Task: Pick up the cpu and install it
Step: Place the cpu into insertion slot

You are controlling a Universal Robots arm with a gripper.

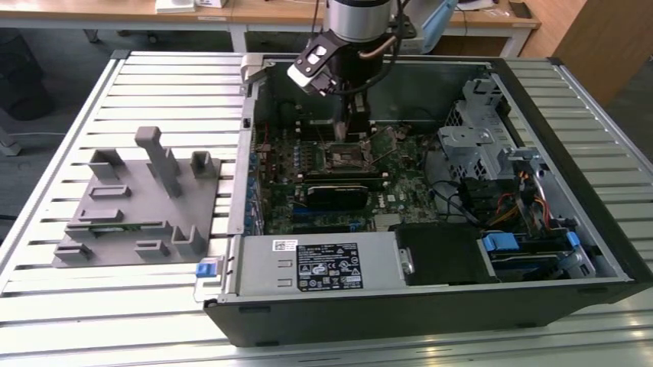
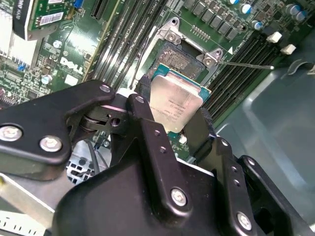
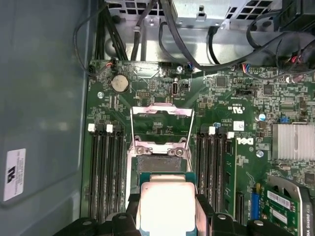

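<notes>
Claw: gripper closed on cpu, by two opp. edges.
Cpu: partly over open socket, mid-motherboard, btw RAM slots.
Offset: rest of socket just beyond cpu; contact unclear.

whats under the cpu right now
The open socket on the motherboard, part of it showing bare. The rest is hidden by the cpu, held in the gripper.
</notes>
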